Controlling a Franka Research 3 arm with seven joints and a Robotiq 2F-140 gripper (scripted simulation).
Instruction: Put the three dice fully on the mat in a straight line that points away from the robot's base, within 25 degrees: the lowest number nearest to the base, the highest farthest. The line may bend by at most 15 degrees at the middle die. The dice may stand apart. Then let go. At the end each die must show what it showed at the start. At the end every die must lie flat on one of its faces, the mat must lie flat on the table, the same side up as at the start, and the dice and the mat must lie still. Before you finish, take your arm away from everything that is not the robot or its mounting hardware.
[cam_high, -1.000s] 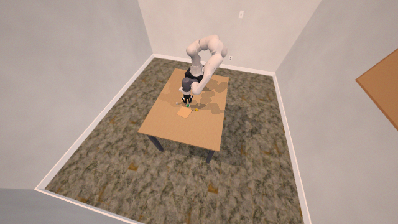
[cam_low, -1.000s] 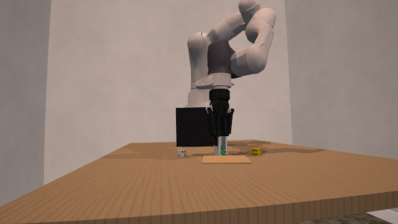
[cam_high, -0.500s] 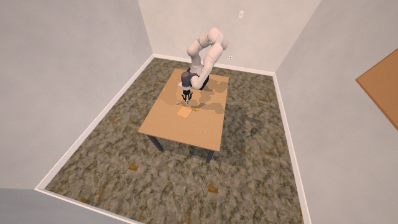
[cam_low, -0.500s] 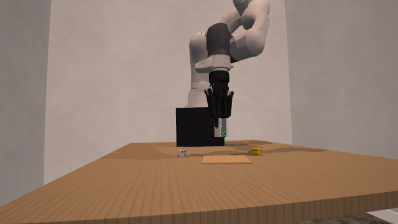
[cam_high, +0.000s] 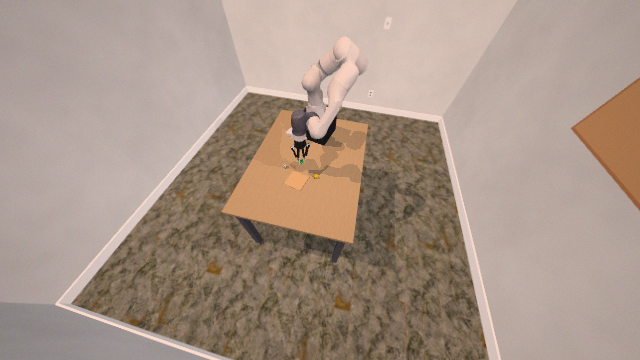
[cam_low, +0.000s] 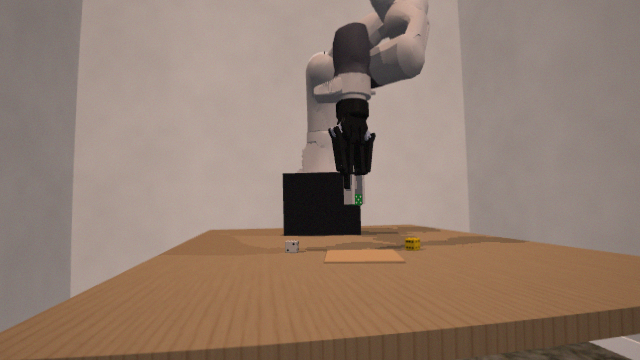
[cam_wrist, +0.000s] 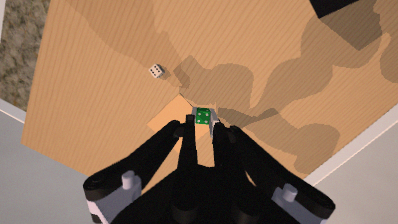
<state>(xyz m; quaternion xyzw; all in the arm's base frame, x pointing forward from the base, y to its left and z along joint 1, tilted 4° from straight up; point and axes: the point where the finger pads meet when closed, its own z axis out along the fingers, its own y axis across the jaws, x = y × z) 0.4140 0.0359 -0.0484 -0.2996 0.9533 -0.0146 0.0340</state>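
In the exterior view, your gripper (cam_high: 301, 161) (cam_low: 354, 196) (cam_wrist: 202, 114) is right of centre, its fingers narrowly spaced and clamped on the green die (cam_high: 301, 162) (cam_low: 358, 199) (cam_wrist: 203, 116), raised above the table (cam_high: 295, 210) (cam_low: 280, 300) (cam_wrist: 100, 100). The wrist view shows four pips on its visible face. In the exterior view, note the mat (cam_high: 297, 180) (cam_low: 364, 257) (cam_wrist: 172, 116) at lower centre, the white die (cam_high: 285, 166) (cam_low: 292, 246) (cam_wrist: 156, 71) on the table to its left, and the yellow die (cam_high: 316, 176) (cam_low: 412, 244) to its right. Both stand off the mat.

Hand (cam_high: 301, 160) (cam_low: 354, 200) (cam_wrist: 202, 114) and green die (cam_high: 301, 161) (cam_low: 358, 199) (cam_wrist: 202, 116) raised together, from near table (cam_high: 295, 215) (cam_low: 300, 300) (cam_wrist: 100, 100) level to well above it.
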